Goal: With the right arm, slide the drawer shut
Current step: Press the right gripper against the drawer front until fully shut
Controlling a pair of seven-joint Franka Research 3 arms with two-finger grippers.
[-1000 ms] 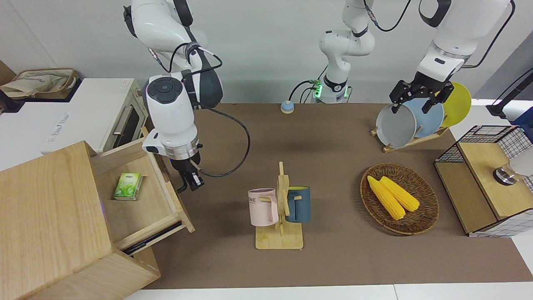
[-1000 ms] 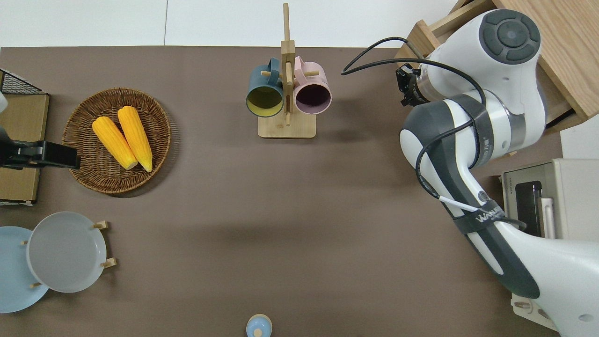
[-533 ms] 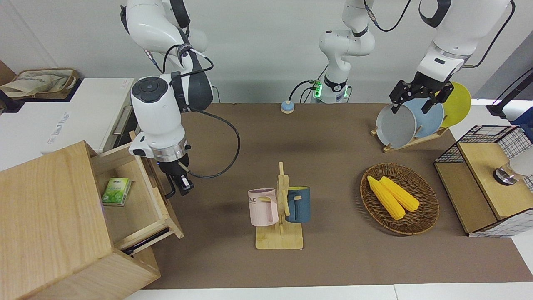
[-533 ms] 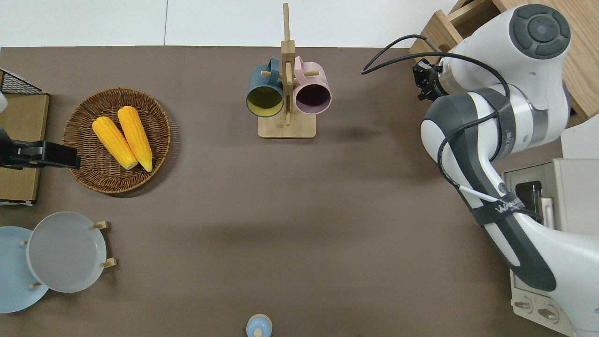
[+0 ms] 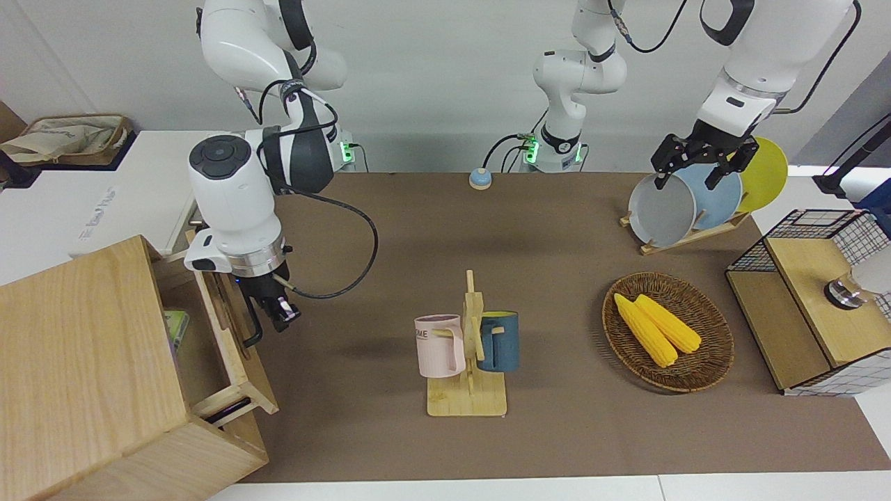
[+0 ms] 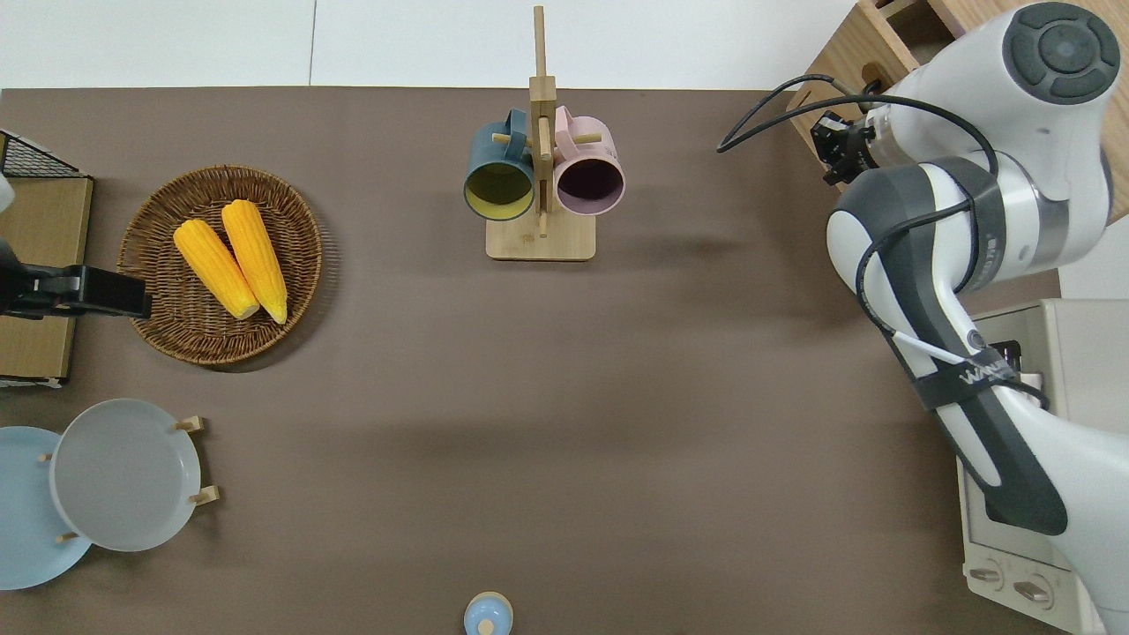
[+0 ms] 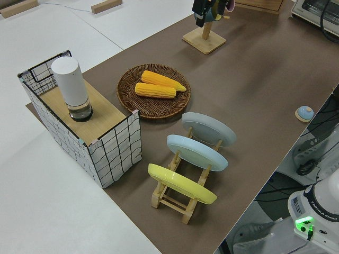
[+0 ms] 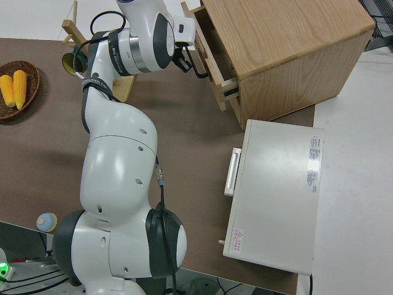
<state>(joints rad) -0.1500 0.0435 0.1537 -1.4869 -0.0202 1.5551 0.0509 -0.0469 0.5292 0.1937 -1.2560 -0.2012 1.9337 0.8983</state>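
The pale-wood drawer (image 5: 233,341) stands partly open from the large wood cabinet (image 5: 83,376), at the right arm's end of the table. It also shows in the right side view (image 8: 212,74) and the overhead view (image 6: 838,84). Its black bar handle (image 5: 252,323) faces the table's middle. My right gripper (image 5: 277,312) is shut and rests against the drawer front at the handle; it also shows in the overhead view (image 6: 838,150) and the right side view (image 8: 184,58). A green box (image 5: 176,328) lies in the drawer, mostly hidden under the cabinet top. The left arm is parked.
A wooden mug rack (image 5: 468,376) with a pink and a blue mug stands mid-table. A wicker basket (image 5: 668,334) holds two corn cobs. There are also a plate rack (image 5: 686,202), a wire-mesh box (image 5: 814,306), a white toaster oven (image 8: 276,196) and a small blue bell (image 5: 479,179).
The right gripper has moved toward the cabinet, pushing the drawer in with it. The drawer sticks out much less, and the green box is now mostly covered.
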